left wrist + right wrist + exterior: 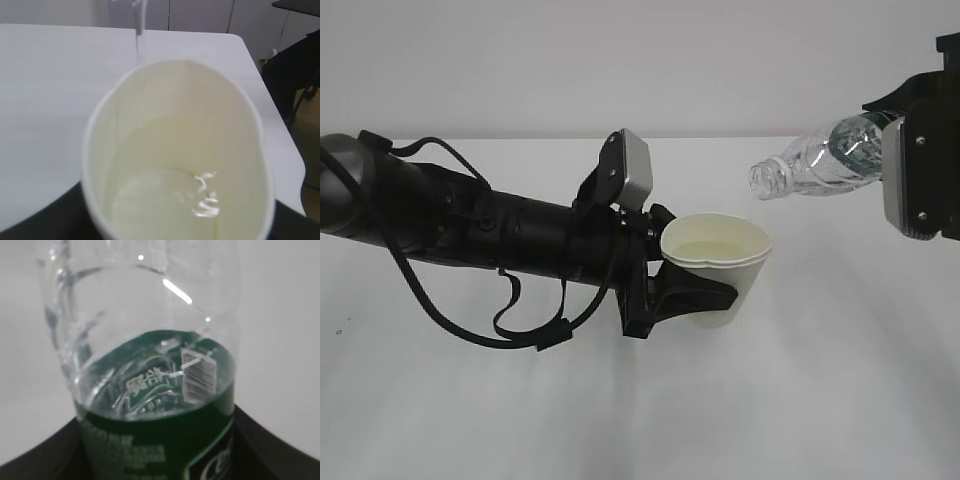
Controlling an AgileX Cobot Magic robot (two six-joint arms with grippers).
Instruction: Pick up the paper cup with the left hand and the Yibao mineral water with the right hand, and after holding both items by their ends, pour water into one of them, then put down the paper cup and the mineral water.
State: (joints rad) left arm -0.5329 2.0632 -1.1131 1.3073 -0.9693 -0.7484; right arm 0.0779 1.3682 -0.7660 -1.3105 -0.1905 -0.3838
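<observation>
Now my left hand squeezes the paper cup above the white table. My right hand hugs the Yibao mineral water, tipped sideways, its mouth just over the cup's rim, water trickling in.

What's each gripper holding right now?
Left gripper: closed on the paper cup.
Right gripper: closed on the Yibao mineral water, tilted over the cup.

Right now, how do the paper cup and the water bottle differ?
The paper cup is opaque white and upright; the Yibao mineral water is clear ribbed plastic with a green label, tipped with its neck toward the cup. The cup is taking in water, the bottle giving it. Both are held above the table.
</observation>
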